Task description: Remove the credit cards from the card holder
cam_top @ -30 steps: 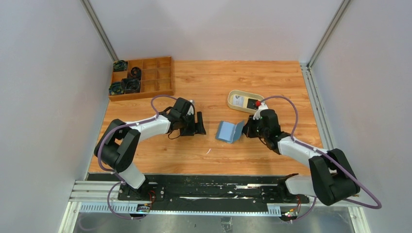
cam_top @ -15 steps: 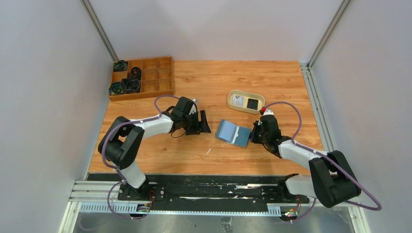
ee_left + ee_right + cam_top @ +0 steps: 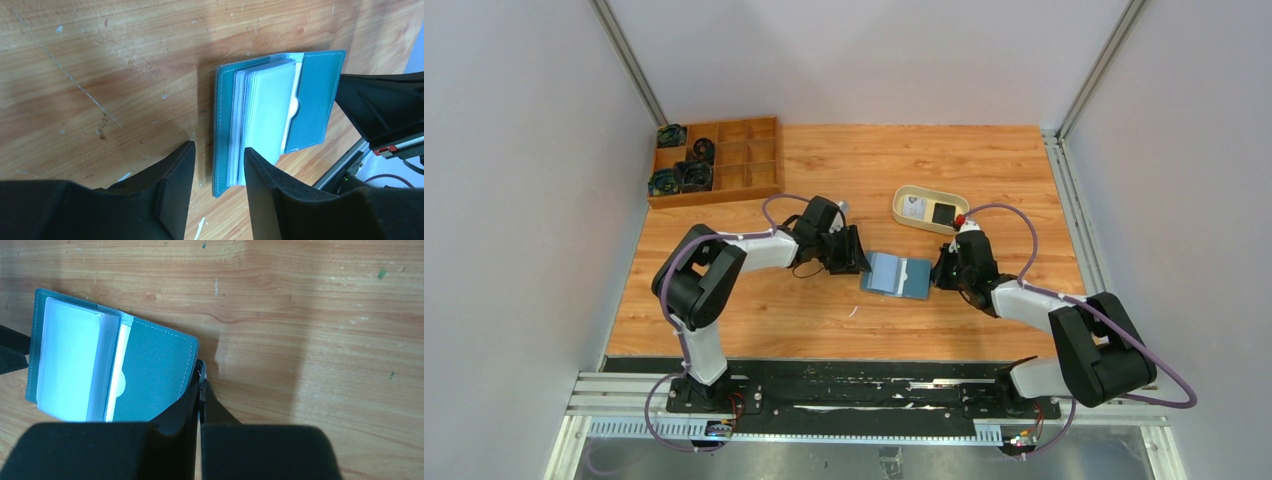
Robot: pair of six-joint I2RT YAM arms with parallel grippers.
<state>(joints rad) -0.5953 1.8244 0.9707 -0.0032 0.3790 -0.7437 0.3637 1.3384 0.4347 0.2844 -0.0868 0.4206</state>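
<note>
The teal-blue card holder (image 3: 899,276) lies open and flat on the table's middle. In the left wrist view the card holder (image 3: 315,100) shows a stack of pale sleeves (image 3: 265,115). My left gripper (image 3: 856,258) is open, its jaws either side of the holder's left cover edge (image 3: 218,150). My right gripper (image 3: 940,272) is shut on the right flap's edge (image 3: 200,374). In the right wrist view the card holder (image 3: 155,370) shows a pale card edge (image 3: 116,385) in the slot. The right gripper's fingers (image 3: 385,110) show at the far side in the left wrist view.
A cream oval tray (image 3: 902,195) with a white card and a black card stands behind the right gripper. A wooden compartment box (image 3: 744,155) with black parts sits at the back left. The metal rail (image 3: 824,385) runs along the near edge.
My right gripper has lowered the raised flap, so the holder now lies flat open. My left gripper has moved right up to the holder's left edge.
</note>
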